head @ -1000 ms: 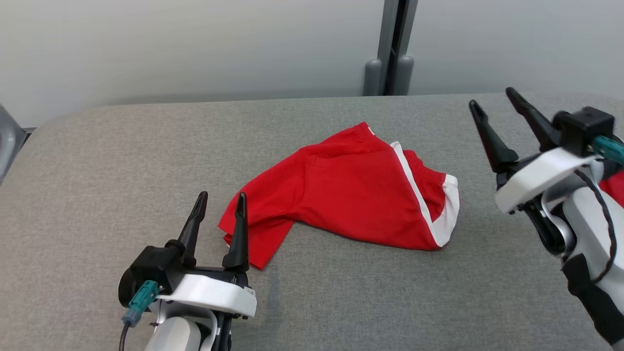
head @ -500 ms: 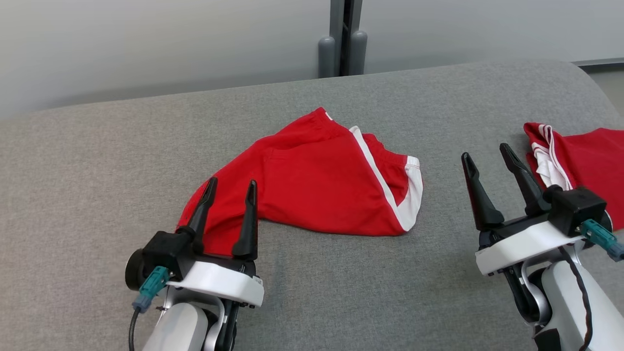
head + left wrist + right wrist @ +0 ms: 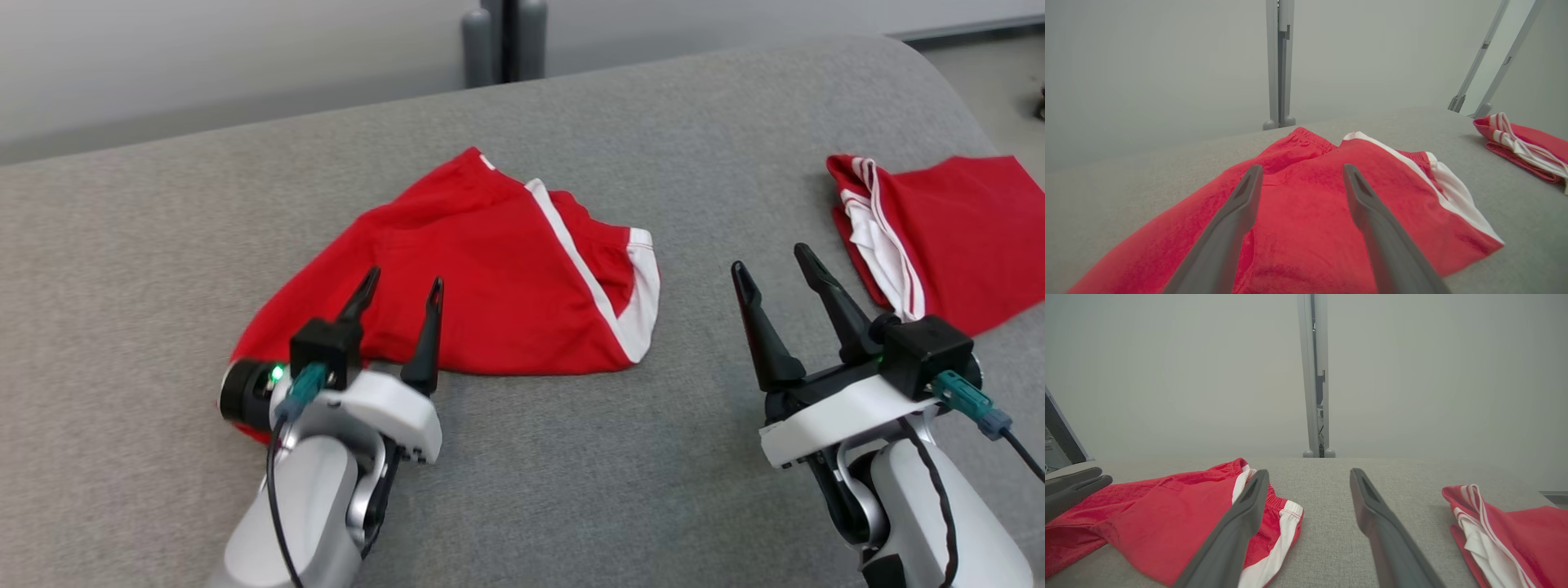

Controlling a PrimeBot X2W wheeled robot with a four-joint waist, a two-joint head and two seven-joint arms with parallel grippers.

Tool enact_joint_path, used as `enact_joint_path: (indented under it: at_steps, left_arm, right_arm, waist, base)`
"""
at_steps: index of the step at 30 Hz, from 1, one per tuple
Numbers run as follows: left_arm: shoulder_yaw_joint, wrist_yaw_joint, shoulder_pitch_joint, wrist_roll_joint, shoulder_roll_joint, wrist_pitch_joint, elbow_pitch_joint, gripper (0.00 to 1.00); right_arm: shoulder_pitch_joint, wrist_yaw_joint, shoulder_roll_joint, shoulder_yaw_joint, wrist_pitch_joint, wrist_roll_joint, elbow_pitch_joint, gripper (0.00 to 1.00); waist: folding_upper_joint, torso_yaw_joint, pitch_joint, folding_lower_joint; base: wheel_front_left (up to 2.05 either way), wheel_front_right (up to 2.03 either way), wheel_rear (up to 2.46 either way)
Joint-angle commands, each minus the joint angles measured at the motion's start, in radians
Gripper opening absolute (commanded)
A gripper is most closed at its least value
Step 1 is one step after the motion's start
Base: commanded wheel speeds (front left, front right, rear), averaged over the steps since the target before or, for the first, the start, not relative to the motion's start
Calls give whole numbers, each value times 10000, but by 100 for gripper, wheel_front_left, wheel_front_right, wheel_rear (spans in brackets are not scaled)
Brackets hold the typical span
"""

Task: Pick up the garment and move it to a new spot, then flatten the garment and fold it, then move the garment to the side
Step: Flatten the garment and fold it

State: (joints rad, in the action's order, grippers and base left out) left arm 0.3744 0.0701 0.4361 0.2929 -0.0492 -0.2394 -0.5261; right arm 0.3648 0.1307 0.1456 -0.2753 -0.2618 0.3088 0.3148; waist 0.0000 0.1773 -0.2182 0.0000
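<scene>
The red shorts lie crumpled a bit left of the middle of the table, which has a grey woven cover with a fine grain and a rounded far corner. The fabric is a soft, slightly fuzzy knit, with a white stripe down the side, a wide white band at the hem and a gathered elastic waistband at the far end. The shape is kind of a bent wedge, one leg trailing toward the near left. The left gripper hangs over that trailing leg, its long dark tapered fingers spread apart with nothing between them; can't tell if it touches the cloth. The right gripper is spread wide too and empty, over bare table between the shorts and a second red garment, folded flat with thin white stripes, at the far right. There's a smooth pale wall behind, with a grey metal post
</scene>
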Motion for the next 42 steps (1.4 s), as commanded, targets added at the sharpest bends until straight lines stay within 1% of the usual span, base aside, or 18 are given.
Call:
enact_joint_path:
  at_steps: [1, 3, 5, 7, 10, 11, 16, 20, 22, 23, 24, 25, 27, 32, 37, 42]
  left_arm:
    - [42, -69, 271, -75, -41, 80, -111, 100]
    - [223, -129, 758, -150, -43, 361, -534, 100]
    - [498, -295, 1301, -240, -41, 648, -893, 100]
    - [769, -437, 1762, -134, -43, 925, -1198, 100]
    - [1234, -473, 2362, 246, -44, 1392, -1506, 100]
    - [1366, -440, 2541, 428, -47, 1556, -1617, 100]
    - [1789, 80, 3318, 764, -46, 2177, -2481, 100]
    - [2097, 177, 3735, 987, -44, 2465, -3061, 100]
    - [2215, 181, 3872, 1081, -44, 2439, -3213, 100]
    - [2267, 177, 3916, 1159, -45, 2400, -3294, 93]
    - [2314, 143, 3944, 1241, -45, 2385, -3367, 39]
    - [2368, 92, 3975, 1327, -42, 2380, -3406, 0]
    - [2466, 41, 4008, 1498, -45, 2283, -3470, 0]
    - [2734, 81, 4009, 1906, -43, 1823, -3401, 0]
    - [3012, 96, 3790, 2313, -42, 1131, -3160, 0]
    - [3291, -8, 3789, 2275, -42, 329, -2937, 0]
  right_arm:
    - [83, 1, -18, -24, -43, 22, 13, 100]
    - [161, 1, -106, -53, -43, 36, 8, 100]
    - [191, 1, -195, -60, -45, 25, 7, 100]
    - [187, 1, -261, 1, -45, 54, 11, 100]
    - [243, 1, -329, 86, -43, 65, 52, 100]
    - [260, 1, -349, 119, -43, 66, 68, 100]
    - [357, 1, -502, 170, -43, 128, 22, 100]
    - [359, 1, -578, 260, -45, 154, 7, 100]
    - [338, 1, -596, 287, -43, 143, 12, 100]
    - [333, 1, -602, 308, -43, 130, 19, 100]
    - [323, 1, -606, 327, -43, 116, 29, 100]
    - [306, 1, -605, 353, -43, 98, 40, 100]
    - [272, 1, -602, 365, -43, 59, 84, 100]
    - [254, 1, -538, 391, -44, 2, 132, 100]
    - [173, 1, -384, 459, -44, -56, 209, 100]
    - [85, 1, -252, 496, -44, -86, 289, 100]
  waist:
    - [0, 319, -299, 0]
    - [0, 572, -489, 0]
    - [0, 829, -677, 0]
    - [0, 1047, -822, 0]
    - [0, 1354, -983, 0]
    - [0, 1451, -1027, 0]
    - [0, 1840, -1255, 0]
    - [0, 1950, -1387, 0]
    - [0, 1954, -1426, 0]
    - [0, 1944, -1438, 0]
    - [0, 1926, -1441, 0]
    - [0, 1894, -1436, 0]
    - [0, 1807, -1402, 0]
    - [0, 1462, -1214, 0]
    - [0, 901, -804, 0]
    - [0, 268, -269, 0]
  base:
    - [0, 0, 0]
    - [0, 0, 0]
    - [0, 0, 0]
    - [0, 0, 0]
    - [0, 0, 0]
    - [0, 0, 0]
    - [0, 0, 0]
    - [0, 0, 0]
    - [0, 0, 0]
    - [0, 0, 0]
    - [0, 0, 0]
    - [0, 0, 0]
    - [0, 0, 0]
    - [0, 0, 0]
    - [0, 0, 0]
    - [0, 0, 0]
